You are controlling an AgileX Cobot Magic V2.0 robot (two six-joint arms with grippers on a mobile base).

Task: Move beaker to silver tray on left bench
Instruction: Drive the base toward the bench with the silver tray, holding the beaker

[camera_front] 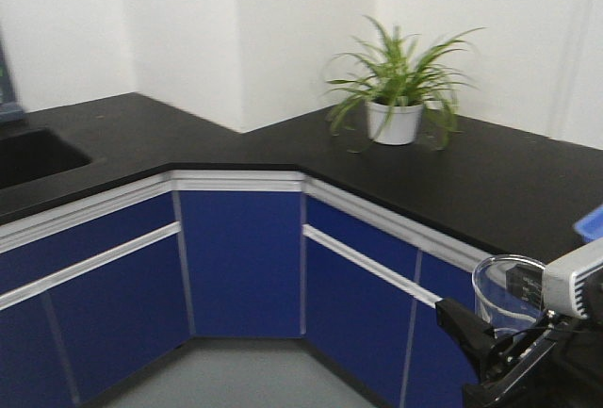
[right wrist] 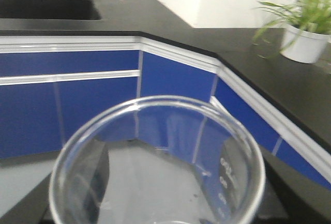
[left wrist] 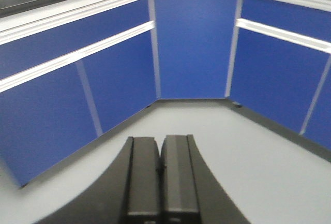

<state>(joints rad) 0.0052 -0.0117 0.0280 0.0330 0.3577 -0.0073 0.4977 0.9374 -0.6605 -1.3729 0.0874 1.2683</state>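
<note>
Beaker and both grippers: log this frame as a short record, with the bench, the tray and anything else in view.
beaker: clear, upright, looks empty, held in the air in front of the blue cabinets
right gripper: shut on beaker
left gripper: shut, holding nothing
left bench: black top, sink at its left end
silver tray: not in view
other: potted plant on the right counter

beaker [right wrist: 155,167]: I see clear glass, wide straight wall, rolled rim, white printed scale, empty, upright, held aloft | left bench [camera_front: 122,125]: matte black top, sunken sink at far left, well apart from beaker
</note>
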